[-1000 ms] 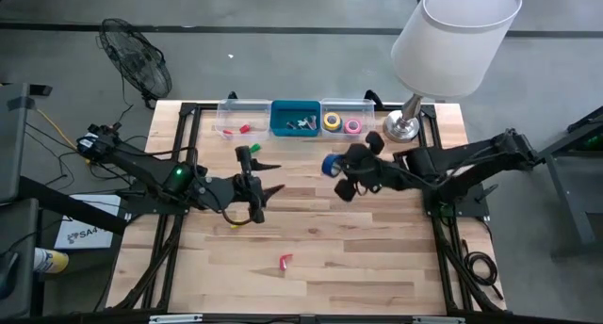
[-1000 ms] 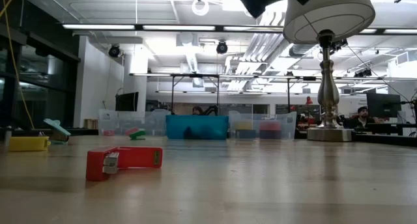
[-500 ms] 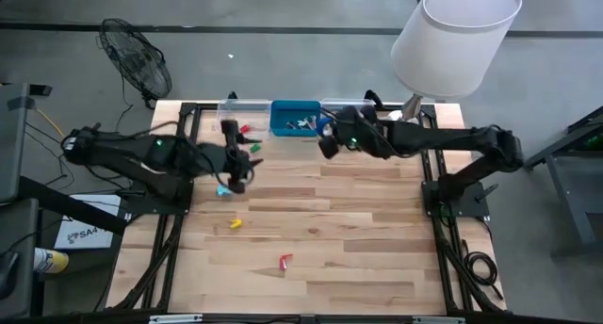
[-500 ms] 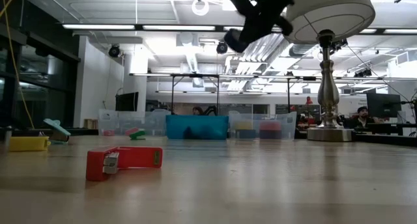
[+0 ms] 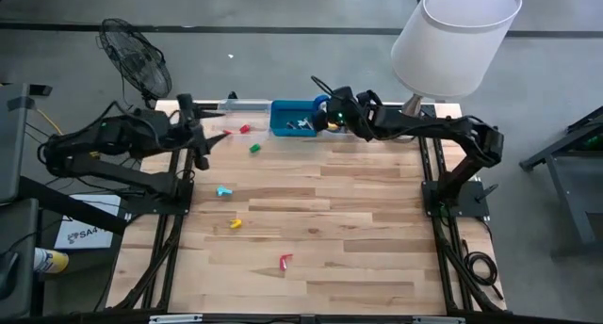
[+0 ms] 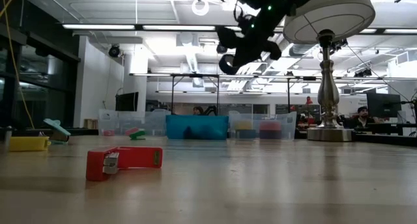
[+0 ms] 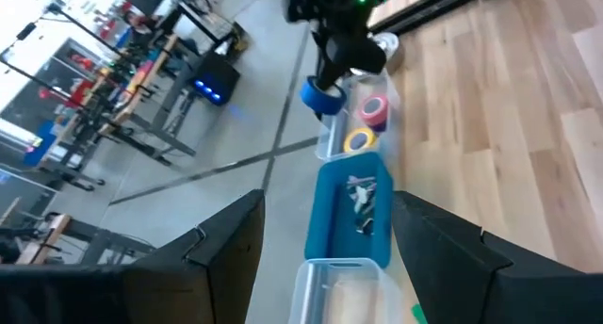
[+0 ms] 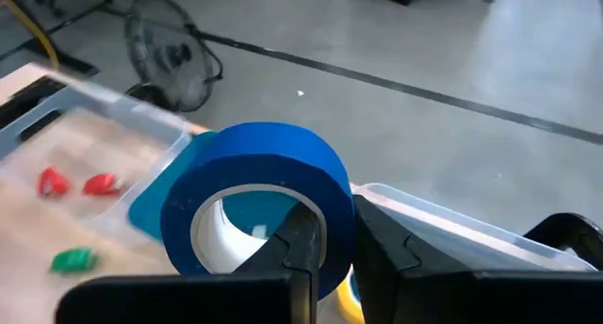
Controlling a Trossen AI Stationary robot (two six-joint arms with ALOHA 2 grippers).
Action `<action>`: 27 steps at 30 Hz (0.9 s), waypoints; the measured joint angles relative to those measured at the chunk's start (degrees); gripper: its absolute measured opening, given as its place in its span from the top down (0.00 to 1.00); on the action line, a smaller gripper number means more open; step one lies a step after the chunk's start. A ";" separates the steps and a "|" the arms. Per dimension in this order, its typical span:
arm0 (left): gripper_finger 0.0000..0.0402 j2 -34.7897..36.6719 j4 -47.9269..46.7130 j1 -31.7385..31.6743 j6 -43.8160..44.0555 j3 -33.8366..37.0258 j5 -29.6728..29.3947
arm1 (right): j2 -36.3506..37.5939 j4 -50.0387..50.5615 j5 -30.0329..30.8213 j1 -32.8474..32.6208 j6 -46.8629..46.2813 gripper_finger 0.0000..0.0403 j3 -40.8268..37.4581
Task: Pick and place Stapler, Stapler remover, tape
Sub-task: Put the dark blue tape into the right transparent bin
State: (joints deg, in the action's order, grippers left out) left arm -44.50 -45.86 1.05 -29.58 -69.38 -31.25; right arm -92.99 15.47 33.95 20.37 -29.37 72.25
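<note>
One blue tape (image 8: 254, 197) stands on edge, pinched in your right gripper (image 8: 330, 244) above the blue bin (image 5: 294, 119); left gripper (image 5: 200, 145) gapes empty.

Overhead straight down, low level across tabletop, wrist views both facing bins (image 5: 292, 117)

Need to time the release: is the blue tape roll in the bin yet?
Not yet. The blue tape roll is pinched in the shut right hand, held above the clear bin.

Three ring-shaped tape rolls: blue (image 7: 325, 97), pink (image 7: 374, 109), yellow (image 7: 358, 140). Three plastic bins: clear (image 5: 247, 106), blue (image 5: 283, 108), clear (image 7: 325, 141).
</note>
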 joint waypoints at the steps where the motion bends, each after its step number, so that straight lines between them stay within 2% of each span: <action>1: 0.44 0.78 -0.24 -0.05 -0.17 0.00 -0.02 | -0.69 -0.56 -0.02 0.62 -0.37 0.92 0.00; 9: 0.44 3.60 -2.41 0.08 1.42 0.01 0.49 | -4.99 -2.07 0.34 5.79 -0.88 0.92 0.00; 21: 0.44 2.55 -4.99 0.08 3.05 0.02 0.72 | -12.06 6.45 -3.42 13.71 -13.67 0.92 0.00; 27: 0.44 2.61 -5.54 0.08 3.04 0.02 0.72 | -12.09 8.80 -4.55 16.07 -13.07 0.92 0.00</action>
State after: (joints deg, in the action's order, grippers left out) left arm -41.89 -51.40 1.13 -26.53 -69.36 -30.52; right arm -105.08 24.27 29.40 36.44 -42.45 72.25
